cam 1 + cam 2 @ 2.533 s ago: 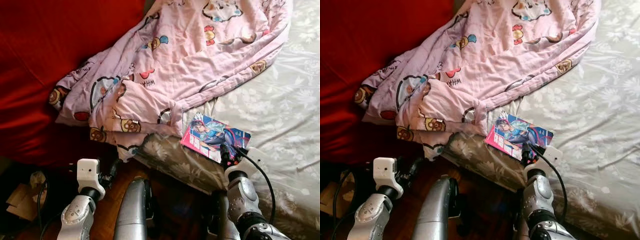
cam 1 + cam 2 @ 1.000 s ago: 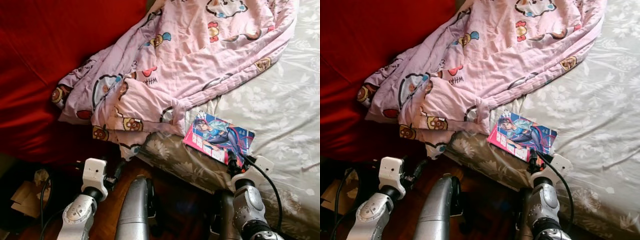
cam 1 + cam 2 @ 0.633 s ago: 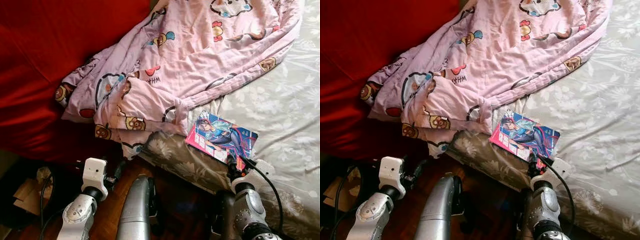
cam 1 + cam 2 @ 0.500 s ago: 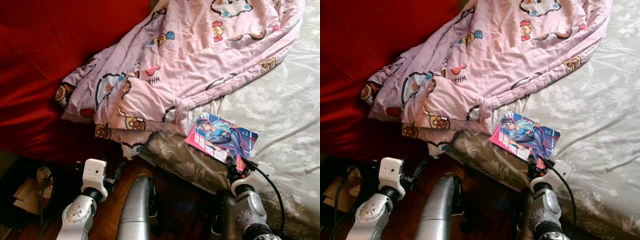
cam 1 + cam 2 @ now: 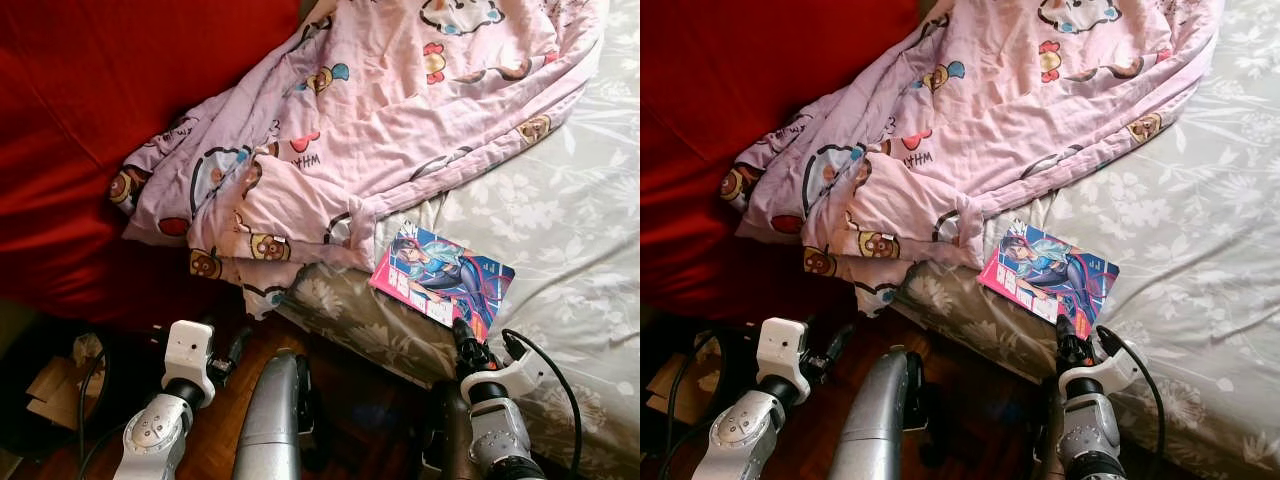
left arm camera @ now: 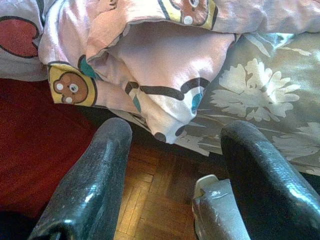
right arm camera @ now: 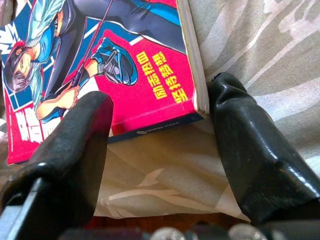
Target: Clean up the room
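A comic book with a pink and blue cover lies flat on the bed near its edge. My right gripper sits at the book's near corner. In the right wrist view the book has its corner between the two spread fingers, so this gripper is open. A pink cartoon-print blanket is bunched across the bed and hangs over the side. My left gripper is held high above the floor, open and holding nothing, and faces the blanket's hanging corner.
The bed's grey floral sheet stretches to the right. A red cover lies left of the blanket. Below is dark wood floor, with cardboard and cables at the lower left. My silver leg stands between the arms.
My right wrist has rolled and the gripper has drawn back slightly toward the bed's edge, its tips now at the book's near corner. The book and left arm stay put.
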### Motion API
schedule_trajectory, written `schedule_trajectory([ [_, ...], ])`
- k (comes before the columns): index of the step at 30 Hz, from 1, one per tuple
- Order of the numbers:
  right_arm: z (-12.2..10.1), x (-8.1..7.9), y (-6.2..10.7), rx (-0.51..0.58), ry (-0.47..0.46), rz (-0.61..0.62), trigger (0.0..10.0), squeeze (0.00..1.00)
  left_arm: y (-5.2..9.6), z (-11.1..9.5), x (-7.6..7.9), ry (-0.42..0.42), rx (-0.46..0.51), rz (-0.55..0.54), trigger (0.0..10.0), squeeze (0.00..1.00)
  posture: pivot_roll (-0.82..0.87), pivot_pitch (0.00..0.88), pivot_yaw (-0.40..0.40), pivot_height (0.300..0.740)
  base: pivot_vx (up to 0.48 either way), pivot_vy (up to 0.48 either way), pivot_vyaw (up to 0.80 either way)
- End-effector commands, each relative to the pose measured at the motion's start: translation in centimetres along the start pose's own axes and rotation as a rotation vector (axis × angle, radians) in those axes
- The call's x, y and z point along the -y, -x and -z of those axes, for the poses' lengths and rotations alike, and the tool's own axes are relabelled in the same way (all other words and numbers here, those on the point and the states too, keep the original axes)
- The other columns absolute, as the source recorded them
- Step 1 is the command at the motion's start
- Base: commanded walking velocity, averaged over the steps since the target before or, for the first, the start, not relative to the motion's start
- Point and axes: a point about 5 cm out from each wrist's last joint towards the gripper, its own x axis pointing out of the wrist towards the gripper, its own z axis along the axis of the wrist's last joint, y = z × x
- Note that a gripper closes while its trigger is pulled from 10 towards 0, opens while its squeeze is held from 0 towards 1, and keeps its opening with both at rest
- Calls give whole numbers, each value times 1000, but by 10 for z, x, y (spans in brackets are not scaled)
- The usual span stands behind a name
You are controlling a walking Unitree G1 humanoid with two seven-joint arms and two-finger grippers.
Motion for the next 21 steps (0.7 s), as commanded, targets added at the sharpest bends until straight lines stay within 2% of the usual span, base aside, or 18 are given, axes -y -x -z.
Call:
schedule_trajectory([
  [1, 21, 10, 12, -72, -61, 60, 10000, 0, 8, 8, -5, -13, -44, -12, 10000, 0, 216, 370, 166, 599, 0, 0, 0],
  [2, 19, 8, 9, -65, -66, 47, 7294, 0, 8, 9, -6, -14, -45, -12, 10000, 0, 214, 368, 165, 599, 0, 0, 0],
  [3, 18, 5, 7, -62, -70, 34, 1294, 0, 7, 9, -6, -14, -45, -12, 10000, 0, 214, 368, 165, 599, 0, 0, 0],
  [4, 18, 3, 6, -61, -75, 25, 1294, 0, 7, 9, -6, -14, -46, -11, 10000, 0, 213, 368, 165, 599, 0, 0, 0],
  [5, 17, -1, 4, -62, -72, 1, 0, 0, 7, 9, -6, -15, -46, -10, 10000, 0, 213, 368, 165, 599, 0, 0, 0],
  [21, 16, 1, 6, -31, -103, 6, 0, 0, 5, 10, -5, -13, -55, -8, 10000, 0, 203, 358, 157, 599, 0, 0, 0],
])
